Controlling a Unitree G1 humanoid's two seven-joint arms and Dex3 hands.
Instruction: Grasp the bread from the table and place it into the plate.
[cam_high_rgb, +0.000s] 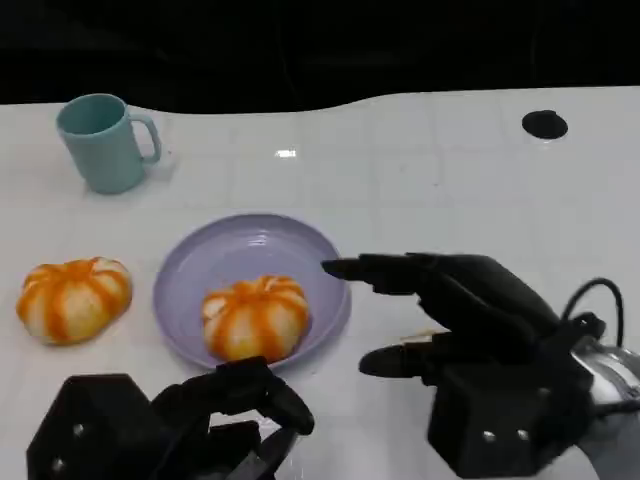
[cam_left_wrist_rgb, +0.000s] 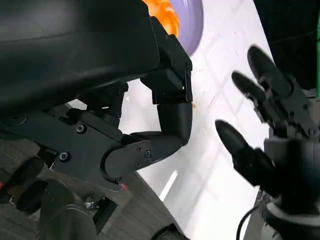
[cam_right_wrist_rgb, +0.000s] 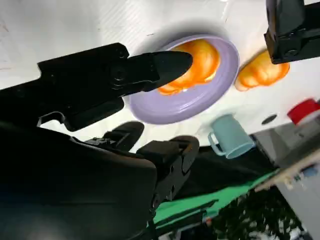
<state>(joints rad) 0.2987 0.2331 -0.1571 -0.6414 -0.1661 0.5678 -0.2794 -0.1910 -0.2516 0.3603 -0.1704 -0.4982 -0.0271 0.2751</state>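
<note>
Bread (cam_high_rgb: 255, 316), ridged pumpkin-shaped, glossy orange-white, sits in round lavender plate (cam_high_rgb: 205, 262).

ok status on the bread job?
Both robot hands empty: left curled near plate, right open beside it. One bread in plate, second bread on table. Mug far back, nothing blocking.

One orange-striped bread (cam_high_rgb: 255, 316) lies in the lilac plate (cam_high_rgb: 215, 255).

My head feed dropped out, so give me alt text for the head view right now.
One orange-striped bread sits in the purple plate; a second bread lies on the white table beside it. The right hand hovers open by the plate, the left hand below it, a teal mug behind.
</note>
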